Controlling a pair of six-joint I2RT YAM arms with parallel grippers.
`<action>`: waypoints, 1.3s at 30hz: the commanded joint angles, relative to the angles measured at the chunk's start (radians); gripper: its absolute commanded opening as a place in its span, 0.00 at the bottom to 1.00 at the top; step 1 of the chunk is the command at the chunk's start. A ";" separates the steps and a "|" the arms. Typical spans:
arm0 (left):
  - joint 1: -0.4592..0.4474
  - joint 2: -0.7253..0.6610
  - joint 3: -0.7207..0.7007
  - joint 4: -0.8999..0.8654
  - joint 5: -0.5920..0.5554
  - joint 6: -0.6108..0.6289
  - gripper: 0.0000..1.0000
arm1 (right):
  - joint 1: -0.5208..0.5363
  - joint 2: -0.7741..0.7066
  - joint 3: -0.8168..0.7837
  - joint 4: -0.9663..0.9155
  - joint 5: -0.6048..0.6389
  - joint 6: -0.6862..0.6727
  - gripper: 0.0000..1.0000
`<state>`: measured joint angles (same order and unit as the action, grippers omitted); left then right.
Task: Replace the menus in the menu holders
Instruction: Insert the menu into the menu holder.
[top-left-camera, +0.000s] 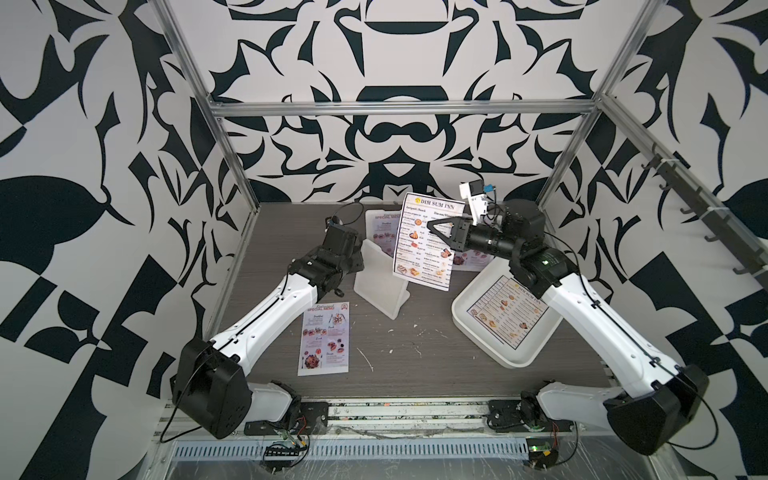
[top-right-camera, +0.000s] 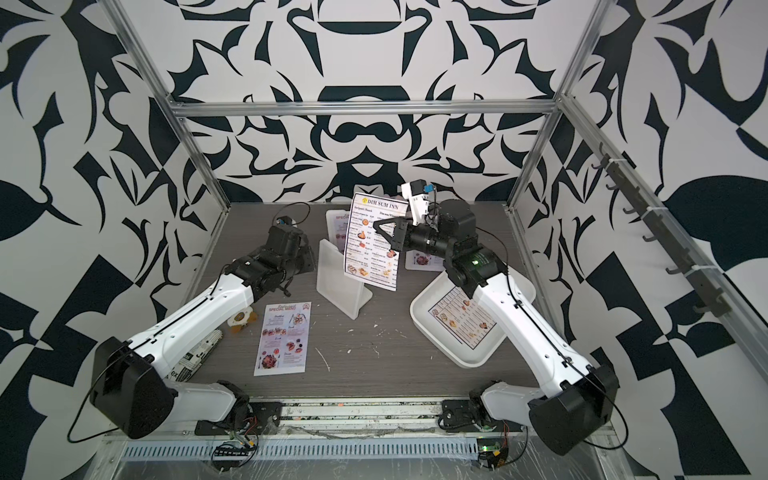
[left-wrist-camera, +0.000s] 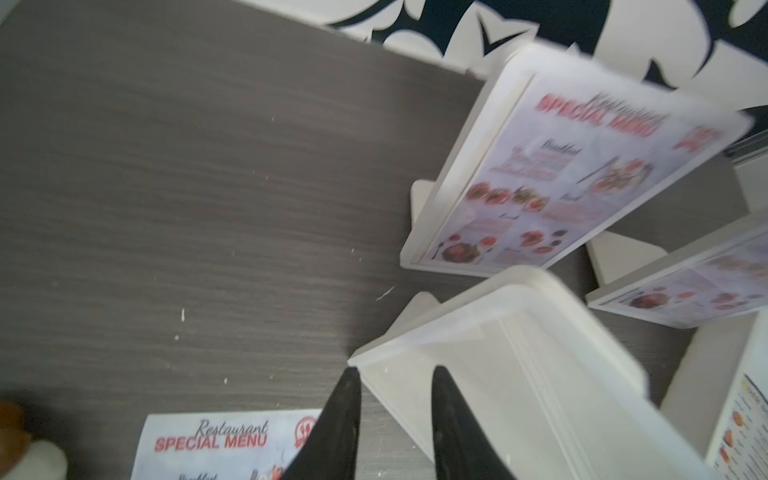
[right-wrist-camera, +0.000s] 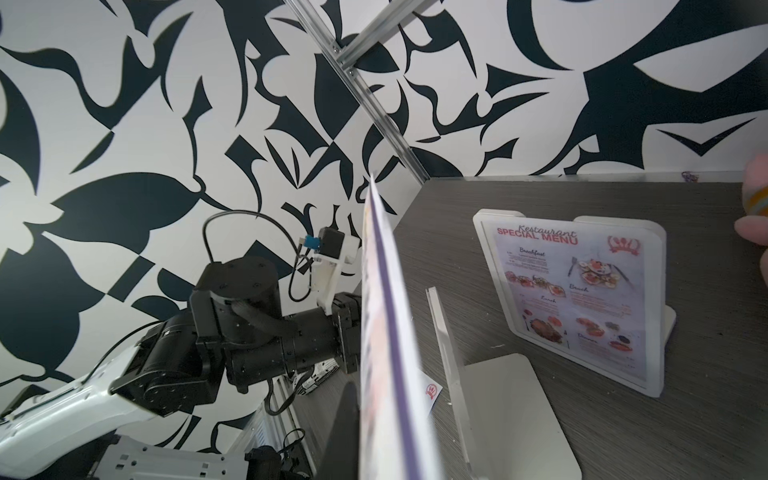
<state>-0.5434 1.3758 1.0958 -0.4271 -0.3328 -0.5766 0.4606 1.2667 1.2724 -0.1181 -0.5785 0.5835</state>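
Left end effector: fingers parted partway, astride the near side edge of the empty holder. A strip of table shows between one finger and that edge, so nothing is gripped. The top views hide the fingertips behind the wrist. Loose SPECIAL MENU sheet lies flat on the table, face up, just right of the left forearm and in front of the empty holder. The empty holder stands upright at mid-table with its foot toward the front. Rear holder stands behind it and carries a SPECIAL MENU sheet. Held DIM SUM INN sheet hangs upright off the table, just right of the empty holder and not in its slot. Right end effector: clamped tight on that sheet's right edge. Third holder, also showing a pink sheet, is mostly hidden behind the right wrist. Tray sits at right under the right forearm, with a second DIM SUM INN sheet flat inside it.
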 joint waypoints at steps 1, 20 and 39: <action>0.007 0.039 0.005 0.032 0.009 0.009 0.32 | 0.030 0.011 0.066 -0.009 0.080 -0.030 0.00; 0.094 0.276 0.129 0.146 0.156 0.077 0.50 | 0.079 0.074 0.171 -0.003 0.232 0.032 0.00; 0.095 0.206 0.094 0.055 0.014 0.056 0.58 | 0.079 0.143 0.195 0.042 0.220 0.097 0.00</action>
<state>-0.4515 1.5913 1.2076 -0.3405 -0.2970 -0.5148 0.5346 1.4284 1.4391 -0.1497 -0.3439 0.6598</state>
